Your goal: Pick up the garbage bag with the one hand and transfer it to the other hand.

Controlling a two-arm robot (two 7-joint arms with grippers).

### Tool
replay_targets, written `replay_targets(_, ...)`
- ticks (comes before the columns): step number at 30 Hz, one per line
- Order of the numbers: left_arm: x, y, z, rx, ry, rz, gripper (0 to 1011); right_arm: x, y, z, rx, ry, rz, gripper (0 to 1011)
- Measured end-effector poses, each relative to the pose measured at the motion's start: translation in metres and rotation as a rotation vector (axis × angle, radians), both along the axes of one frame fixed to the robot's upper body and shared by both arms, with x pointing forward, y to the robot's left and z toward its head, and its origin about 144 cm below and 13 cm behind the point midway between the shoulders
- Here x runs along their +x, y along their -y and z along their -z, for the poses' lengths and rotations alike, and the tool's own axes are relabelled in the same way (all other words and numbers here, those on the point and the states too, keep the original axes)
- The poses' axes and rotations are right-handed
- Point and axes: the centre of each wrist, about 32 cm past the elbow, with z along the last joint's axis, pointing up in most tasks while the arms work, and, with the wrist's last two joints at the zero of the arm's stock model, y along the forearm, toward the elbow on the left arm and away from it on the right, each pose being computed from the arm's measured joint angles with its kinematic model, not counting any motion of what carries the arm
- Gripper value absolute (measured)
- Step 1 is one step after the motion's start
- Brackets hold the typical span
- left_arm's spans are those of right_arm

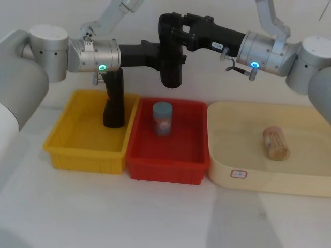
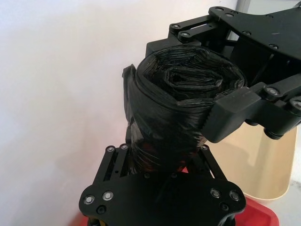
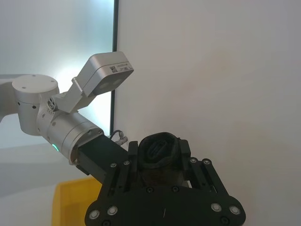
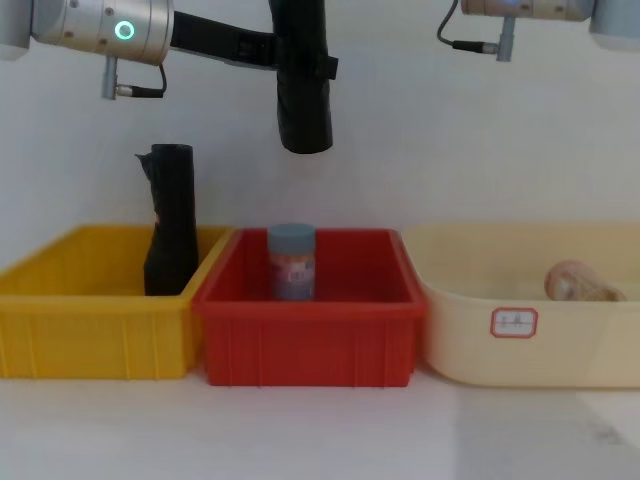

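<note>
Above the red bin, held upright in mid-air, hangs the garbage bag, a thick black roll. Left end effector reaches in from the yellow-bin side, fingers clamped on the roll's middle; right end effector comes from the cream-tray side, closed around the top end. Both grip at once. Likely light; the layered film looks soft and crinkled and dents under the pads, so it probably slips if squeezed loosely. Best hold seems mid-body, across the width. Slimmer black roll stands in the yellow bin. Jar inside the red bin has a label, unreadable. Cream tray carries a small red-edged tag, writing illegible.
</note>
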Motion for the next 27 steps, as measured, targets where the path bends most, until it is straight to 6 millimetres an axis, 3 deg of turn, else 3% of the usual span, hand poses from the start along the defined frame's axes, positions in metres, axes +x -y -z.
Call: replay_targets(27, 0.0, 0.0, 0.0, 0.0, 0.0, 0.0, 471, 0.0, 0.0, 0.0, 0.0, 0.0, 0.0, 497)
